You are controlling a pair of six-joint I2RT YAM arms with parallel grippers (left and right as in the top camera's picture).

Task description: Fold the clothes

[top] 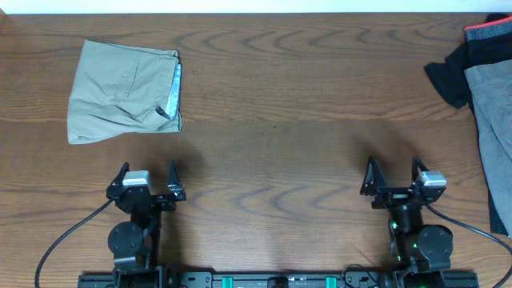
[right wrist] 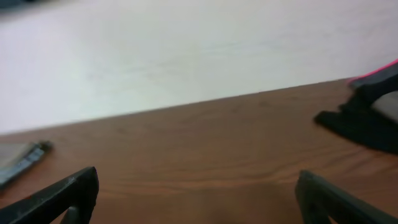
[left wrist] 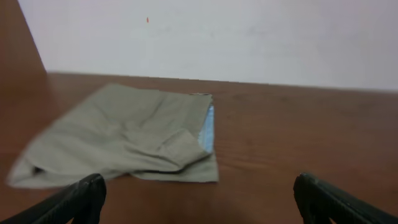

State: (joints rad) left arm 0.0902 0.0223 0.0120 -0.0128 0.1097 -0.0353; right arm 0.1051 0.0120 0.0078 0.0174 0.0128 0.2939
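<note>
beige shorts (top: 124, 90) folded at bench (top: 272, 88) far left; grey shorts (top: 494, 136) and black red-trimmed garment (top: 450, 80) heaped at right edge. left jaws and right jaws spread wide, empty, at near edge.

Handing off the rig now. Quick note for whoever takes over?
Left gripper: fingers open, empty, parked at the near edge.
Right gripper: fingers open, empty, parked at the near edge.
Beige shorts: folded, far left of the table. Done.
Grey garment and black red-trimmed garment: heaped at the right edge, partly out of frame, not folded.
Left to do: fold those two.
</note>
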